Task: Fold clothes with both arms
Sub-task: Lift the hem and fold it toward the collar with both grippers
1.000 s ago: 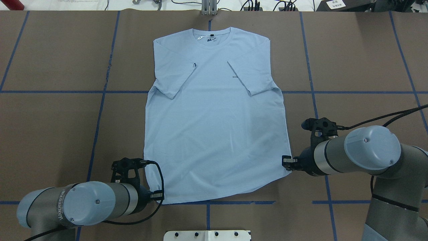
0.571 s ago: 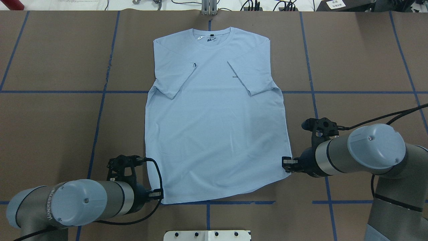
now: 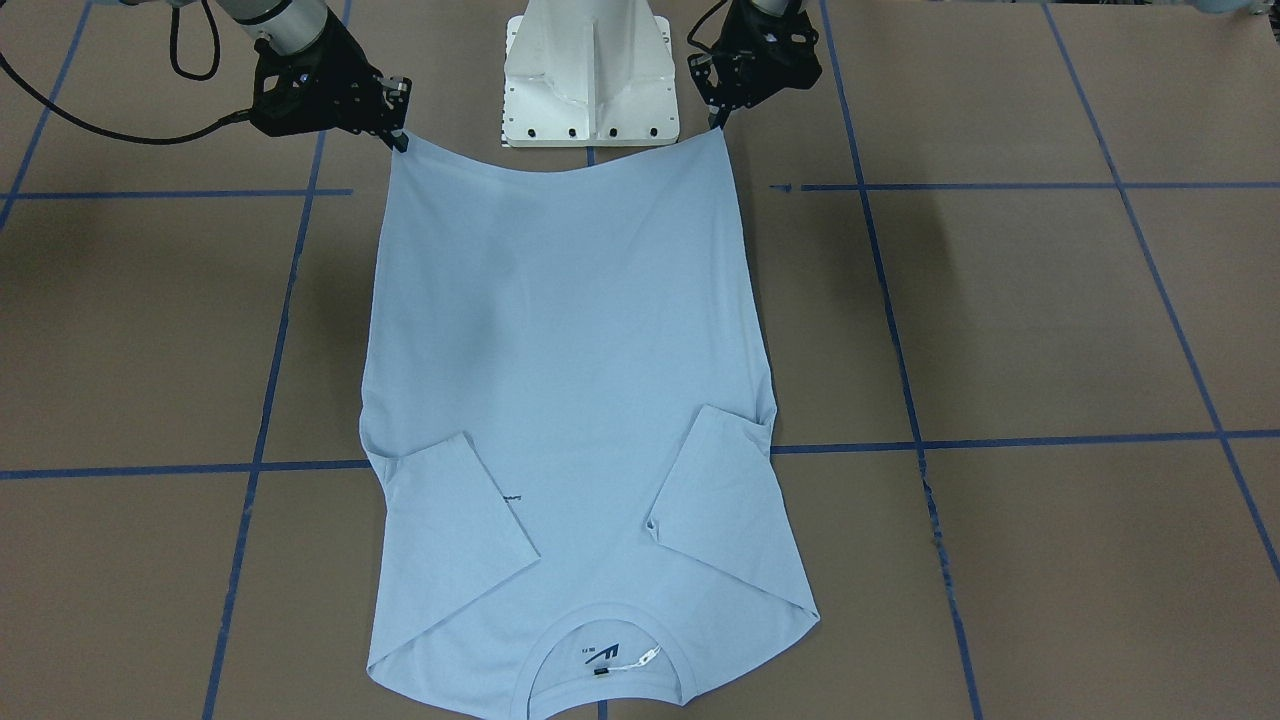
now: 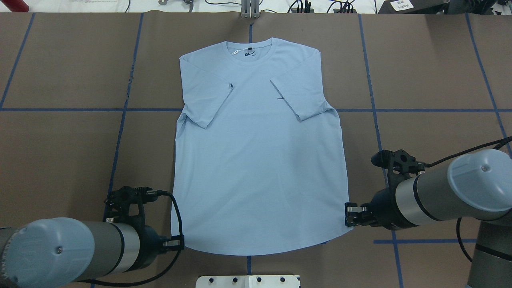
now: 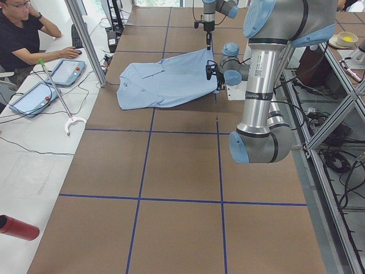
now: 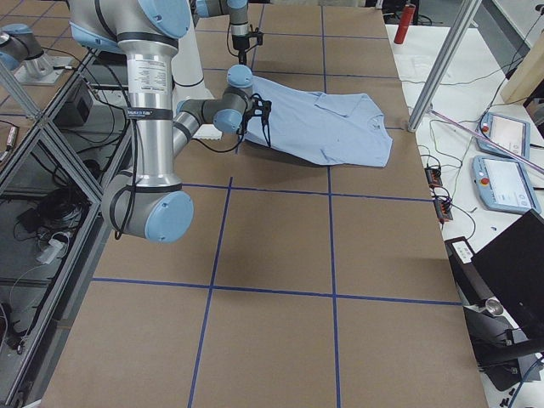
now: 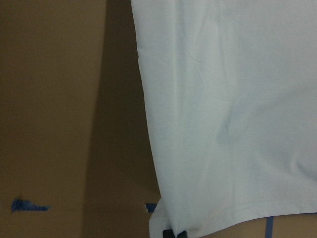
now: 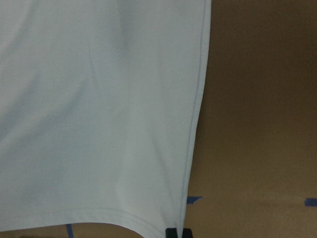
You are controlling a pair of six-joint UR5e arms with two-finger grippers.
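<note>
Brown table (image 4: pixel 60 160), blue tape grid (image 4: pixel 80 109); aluminium post (image 5: pixel 85 40); white side bench (image 5: pixel 34 165) with tablets (image 5: pixel 67 71).

Six cameras around one T-shirt (image 4: pixel 256 160)

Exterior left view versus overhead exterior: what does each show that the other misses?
Only exterior left shows a seated person beside two tablets, and the hem raised off the table. Only overhead shows the neck tag, the chest print and both sleeves folded inward. Both show the T-shirt with the left gripper and right gripper holding its hem corners.
</note>
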